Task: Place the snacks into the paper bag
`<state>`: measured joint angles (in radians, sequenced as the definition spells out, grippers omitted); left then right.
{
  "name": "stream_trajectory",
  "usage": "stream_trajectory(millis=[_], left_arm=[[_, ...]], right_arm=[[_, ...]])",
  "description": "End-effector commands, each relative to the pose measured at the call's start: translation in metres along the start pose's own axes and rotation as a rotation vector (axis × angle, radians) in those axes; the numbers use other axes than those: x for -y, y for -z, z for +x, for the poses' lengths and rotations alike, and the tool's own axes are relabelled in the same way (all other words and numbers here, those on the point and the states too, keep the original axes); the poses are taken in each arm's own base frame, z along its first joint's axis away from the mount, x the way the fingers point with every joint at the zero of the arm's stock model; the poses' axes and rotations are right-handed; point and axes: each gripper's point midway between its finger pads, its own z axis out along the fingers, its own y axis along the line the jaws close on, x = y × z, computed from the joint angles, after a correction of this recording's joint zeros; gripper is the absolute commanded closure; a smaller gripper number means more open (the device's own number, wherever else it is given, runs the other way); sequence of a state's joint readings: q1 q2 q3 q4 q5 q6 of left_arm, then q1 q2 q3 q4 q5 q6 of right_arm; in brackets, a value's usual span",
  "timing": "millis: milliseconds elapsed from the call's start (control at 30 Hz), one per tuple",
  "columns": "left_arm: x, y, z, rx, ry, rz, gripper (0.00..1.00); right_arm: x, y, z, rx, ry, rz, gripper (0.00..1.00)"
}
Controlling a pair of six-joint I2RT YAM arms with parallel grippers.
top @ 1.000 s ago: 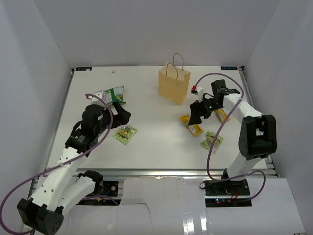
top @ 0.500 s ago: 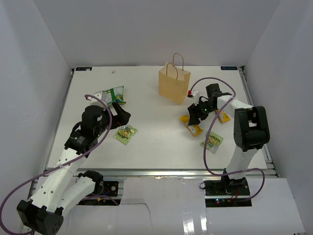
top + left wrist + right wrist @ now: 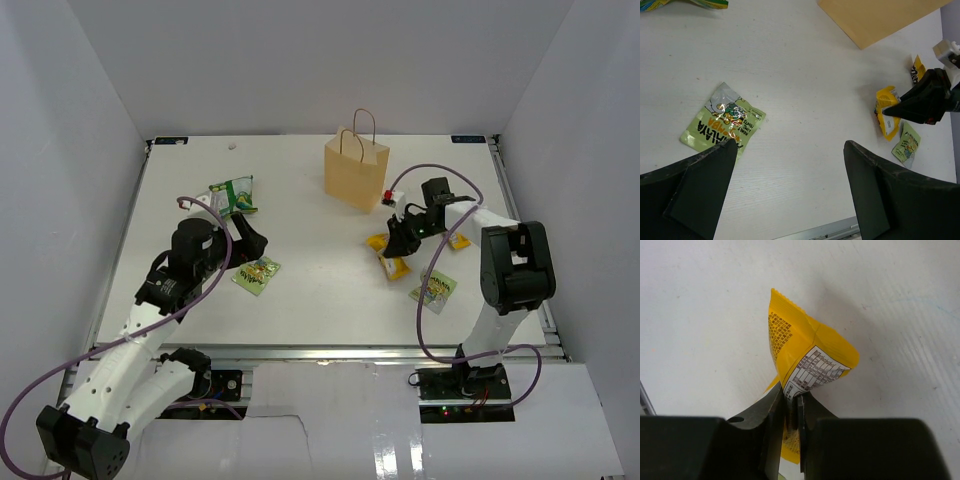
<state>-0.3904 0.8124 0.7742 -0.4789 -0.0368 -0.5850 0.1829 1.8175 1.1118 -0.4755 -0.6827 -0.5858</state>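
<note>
The tan paper bag [image 3: 356, 172] stands upright at the back of the table, its lower corner showing as paper bag [image 3: 880, 17] in the left wrist view. My right gripper [image 3: 398, 243] is down at the table in front of it, shut on the middle of a yellow snack packet [image 3: 805, 350], seen from above as yellow packet [image 3: 396, 266]. My right gripper [image 3: 792, 399] pinches the foil between its jaws. My left gripper [image 3: 252, 243] hovers open, with nothing between the fingers, beside a green snack packet [image 3: 256, 273]. That green packet [image 3: 722, 122] lies flat by my left gripper [image 3: 790, 150].
Another green packet [image 3: 433, 287] lies near the right arm's base. A yellow packet [image 3: 458, 240] sits behind the right arm. One more green packet lies at the back left. White walls enclose the table on three sides.
My right gripper has shut on the yellow packet, after standing open a second ago, and edged slightly left. The left arm has shifted a little.
</note>
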Motion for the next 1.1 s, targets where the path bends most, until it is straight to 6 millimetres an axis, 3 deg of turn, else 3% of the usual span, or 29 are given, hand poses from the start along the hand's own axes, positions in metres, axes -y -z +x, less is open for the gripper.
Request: stream_trajectory(millis=[0,33,67,133,167,200,333,467,500,567,633,667,700,767,800,867,1067], left_arm=[[-0.002,0.000,0.005,-0.012,0.000,-0.004,0.02],[-0.003,-0.001,0.007,-0.017,-0.002,-0.007,0.02],[-0.003,-0.001,0.007,-0.016,-0.002,-0.009,0.02],[-0.004,-0.003,0.009,-0.027,-0.003,-0.012,0.02],[-0.004,-0.005,0.009,-0.029,-0.006,-0.014,0.02],[-0.005,-0.006,0.010,-0.034,-0.008,-0.017,0.02],[-0.005,-0.008,0.010,-0.041,-0.015,-0.021,0.02],[-0.005,-0.007,0.007,-0.026,-0.017,-0.024,0.02],[-0.006,-0.006,0.007,-0.023,-0.017,-0.026,0.02],[-0.006,-0.004,0.006,-0.018,-0.018,-0.025,0.02],[-0.007,-0.004,0.007,-0.019,-0.017,-0.027,0.02],[-0.007,-0.003,0.007,-0.020,-0.017,-0.028,0.02],[-0.007,-0.003,0.008,-0.022,-0.018,-0.029,0.02],[-0.008,-0.003,0.007,-0.023,-0.017,-0.035,0.02],[-0.008,-0.003,0.007,-0.022,-0.017,-0.036,0.02],[-0.009,-0.002,0.007,-0.023,-0.017,-0.040,0.02],[-0.012,0.002,0.008,-0.014,-0.004,-0.050,0.02]], right_arm=[[-0.028,0.029,-0.041,0.135,0.196,-0.074,0.82],[-0.041,0.041,-0.057,0.188,0.261,-0.096,0.83],[-0.047,0.048,-0.063,0.205,0.301,-0.103,0.83],[-0.056,0.070,-0.094,0.274,0.424,-0.074,0.85],[-0.055,0.086,-0.120,0.314,0.486,-0.037,0.86],[-0.055,0.088,-0.122,0.317,0.486,-0.029,0.86],[-0.043,0.148,-0.225,0.496,0.549,0.162,0.90],[-0.031,0.188,-0.294,0.668,0.536,0.307,0.92],[-0.024,0.184,-0.302,0.680,0.521,0.320,0.92],[-0.017,0.199,-0.328,0.753,0.510,0.390,0.92],[-0.009,0.196,-0.341,0.783,0.496,0.410,0.92],[-0.014,0.205,-0.356,0.825,0.518,0.419,0.92],[-0.013,0.195,-0.360,0.826,0.513,0.410,0.92],[-0.013,0.196,-0.373,0.858,0.521,0.433,0.92],[-0.012,0.187,-0.375,0.856,0.516,0.434,0.92],[-0.006,0.188,-0.381,0.878,0.507,0.478,0.92],[0.001,0.167,-0.374,0.872,0.426,0.478,0.92]])
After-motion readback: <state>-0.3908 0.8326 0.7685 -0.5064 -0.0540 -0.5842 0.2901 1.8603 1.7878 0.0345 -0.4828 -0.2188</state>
